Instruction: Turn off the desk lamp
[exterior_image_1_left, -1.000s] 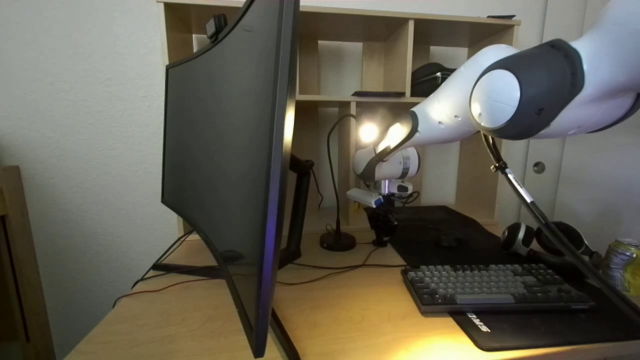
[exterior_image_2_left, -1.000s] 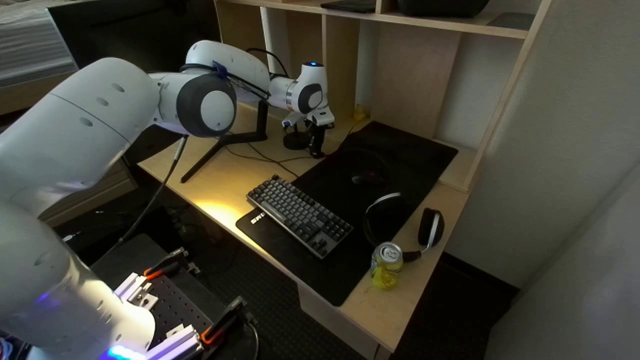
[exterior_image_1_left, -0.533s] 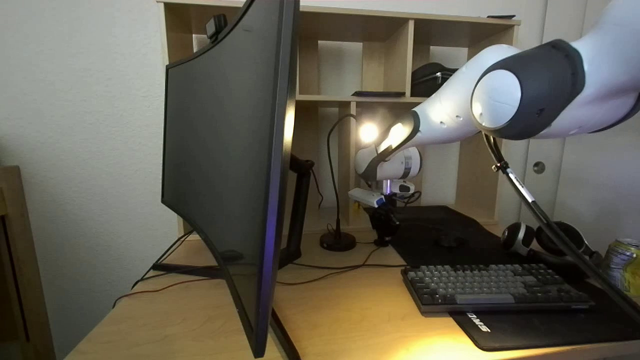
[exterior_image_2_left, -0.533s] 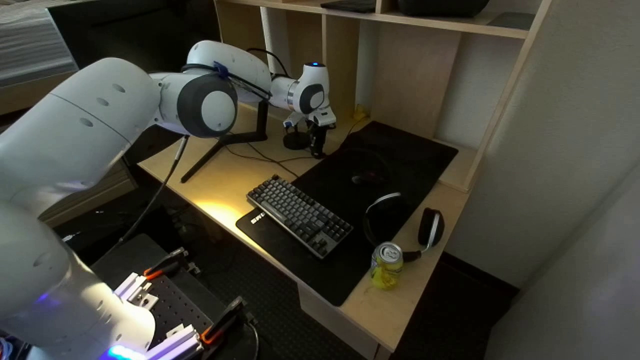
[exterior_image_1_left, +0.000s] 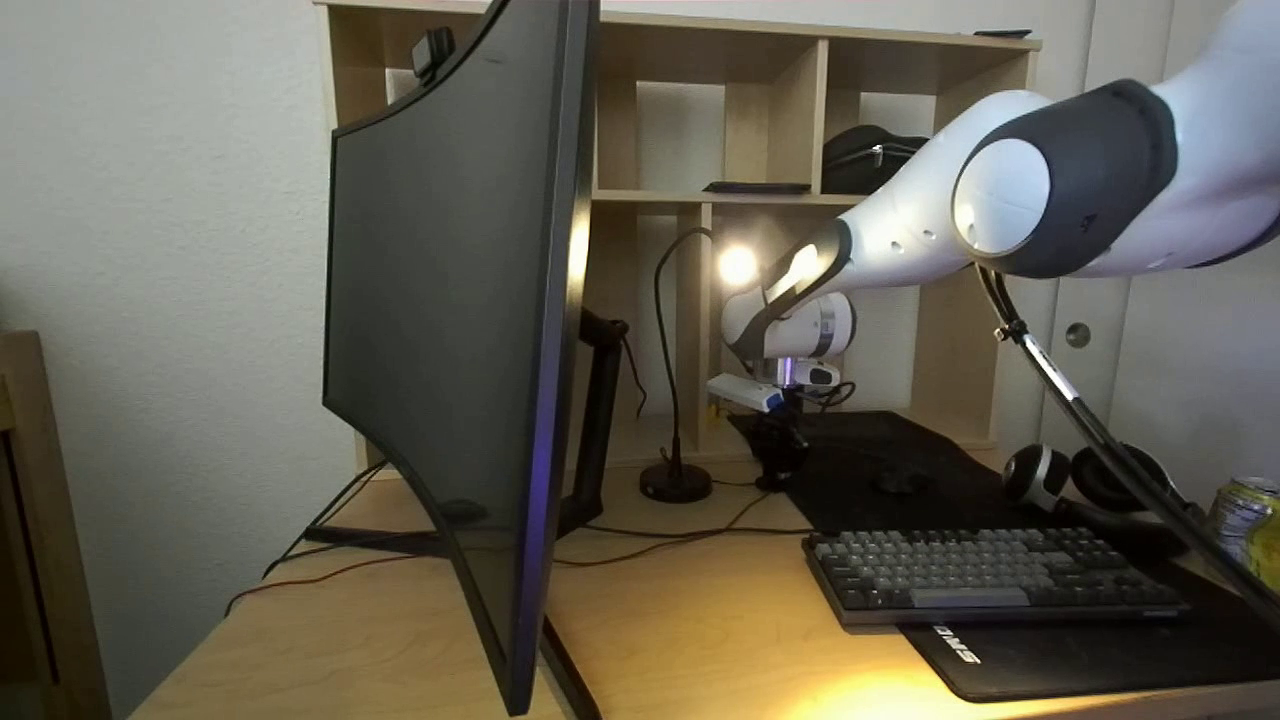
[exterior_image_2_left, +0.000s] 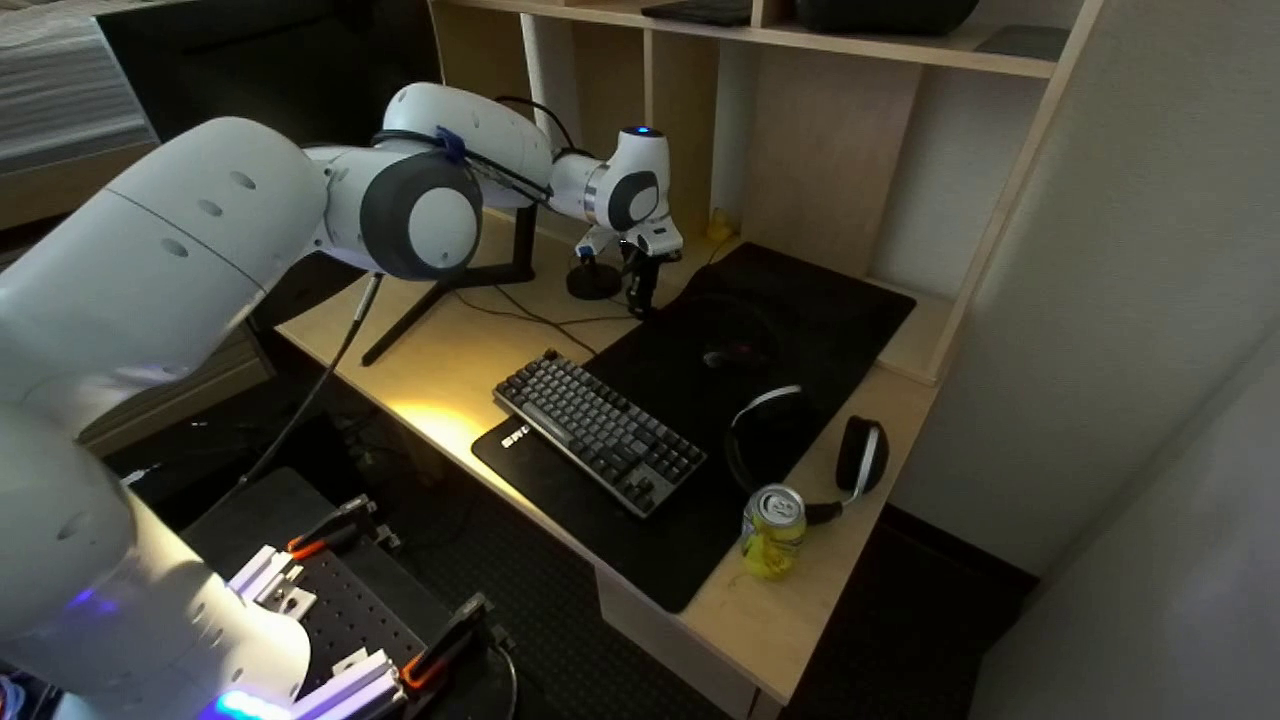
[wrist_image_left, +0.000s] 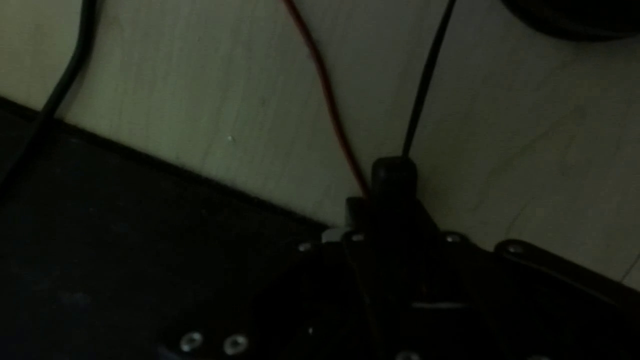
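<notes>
Wrist view: thin black cord (wrist_image_left: 427, 75) running into a small dark rounded block (wrist_image_left: 394, 176)

In an exterior view the dark gooseneck desk lamp (exterior_image_1_left: 668, 350) is standing upright on the pale wooden desk (exterior_image_1_left: 690, 620), its round black base (exterior_image_1_left: 676, 485) just beside the black metal gripper (exterior_image_1_left: 772, 482). Warm yellow bulb (exterior_image_1_left: 738, 265) is glowing, so off isn't done. The block is lying at the gripper's tips, near the base, likely an inline switch. Jaws are looking drawn together; too dark to tell whether they're gripping it.

Step in hand is probably working that switch: a good press would be going square and light onto the block, not dragging the cord, since a tug could be shifting the base.

Room: flat black desk mat (wrist_image_left: 125, 210) is starting right at the gripper, on the side away from the base. Large curved black monitor (exterior_image_1_left: 450, 280) is standing on the base's opposite side. Bulb is hanging above, near the white robot wrist (exterior_image_1_left: 800, 330), so leaving over the mat is looking safer than lifting toward the base.
</notes>
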